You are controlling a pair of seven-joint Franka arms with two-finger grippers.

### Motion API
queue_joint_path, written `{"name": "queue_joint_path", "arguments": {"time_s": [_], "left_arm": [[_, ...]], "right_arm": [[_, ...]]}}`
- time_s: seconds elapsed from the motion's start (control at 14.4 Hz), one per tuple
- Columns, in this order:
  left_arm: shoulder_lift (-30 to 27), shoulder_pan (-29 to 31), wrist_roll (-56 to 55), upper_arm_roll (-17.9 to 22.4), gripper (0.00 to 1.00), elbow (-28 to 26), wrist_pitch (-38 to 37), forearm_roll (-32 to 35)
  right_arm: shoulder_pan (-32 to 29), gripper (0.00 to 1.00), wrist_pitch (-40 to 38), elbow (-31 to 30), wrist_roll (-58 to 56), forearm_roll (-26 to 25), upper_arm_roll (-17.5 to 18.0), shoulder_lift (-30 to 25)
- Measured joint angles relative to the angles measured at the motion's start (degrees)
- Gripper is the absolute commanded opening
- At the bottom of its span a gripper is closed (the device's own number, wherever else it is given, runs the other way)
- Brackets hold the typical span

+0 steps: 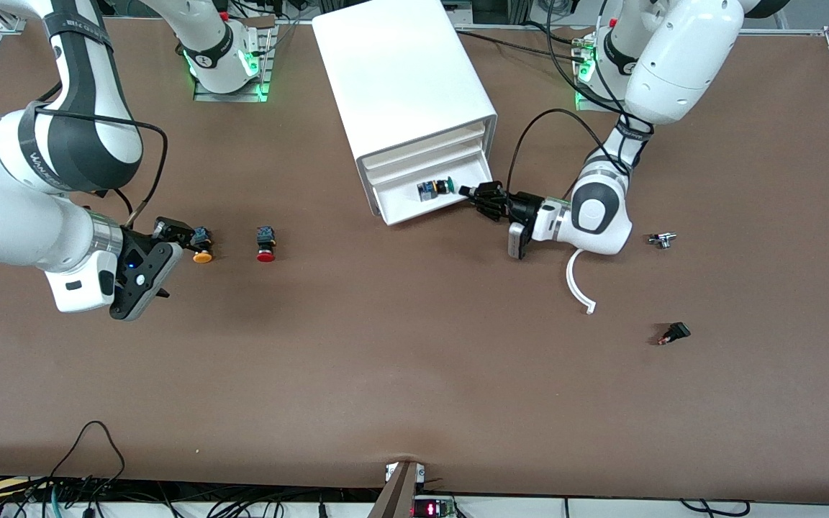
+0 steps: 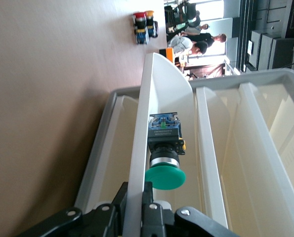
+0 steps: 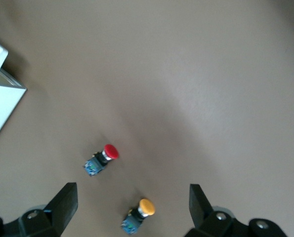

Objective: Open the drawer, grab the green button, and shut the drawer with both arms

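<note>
The light is bright and even from above, so the brown tabletop (image 1: 386, 374) looks clear and the shadows under the arms and beside the white cabinet (image 1: 404, 93) are soft and pale. In the left wrist view a very bright window glows at about 1 o'clock, and the white drawer (image 2: 137, 163) wall close to the camera looks a bit fuzzy. The right wrist view is softly blurred all over, with a dim shadow across the middle.
</note>
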Motion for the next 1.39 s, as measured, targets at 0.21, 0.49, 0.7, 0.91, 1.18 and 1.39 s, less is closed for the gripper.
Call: {"name": "queue_joint_path", "arguments": {"time_s": [0.21, 0.49, 0.7, 0.91, 1.18, 1.39], "left_arm": [[2.1, 0.6, 0.0, 1.6, 0.00, 4.1, 0.0, 0.0], [4.0, 1.9, 0.0, 3.7, 0.91, 8.5, -0.5, 0.4], [4.3, 2.1, 0.0, 3.7, 1.00, 9.0, -0.5, 0.4], [4.2, 2.8, -0.7, 3.8, 1.00, 9.7, -0.5, 0.4], [2.2, 3.0, -10.7, 3.8, 1.00, 14.9, -0.7, 8.9], [-0.9, 3.5, -21.8, 3.8, 1.00, 21.5, -2.5, 21.7]], "right_arm": [[0.0, 1.00, 6.2, 0.0, -8.1, 0.0, -0.2, 1.5], [0.5, 1.00, 7.7, 0.9, -11.8, 0.0, 0.0, 3.2], [3.1, 1.00, 7.6, 3.2, -14.8, 0.0, 0.2, 3.4], [7.7, 1.00, 7.0, 5.0, -16.9, -0.1, 0.4, 3.4], [15.2, 1.00, 6.9, 5.5, -17.0, -1.7, 0.4, 3.5], [19.4, 1.00, 6.8, 5.5, -18.0, -3.2, 0.4, 3.8]]}}
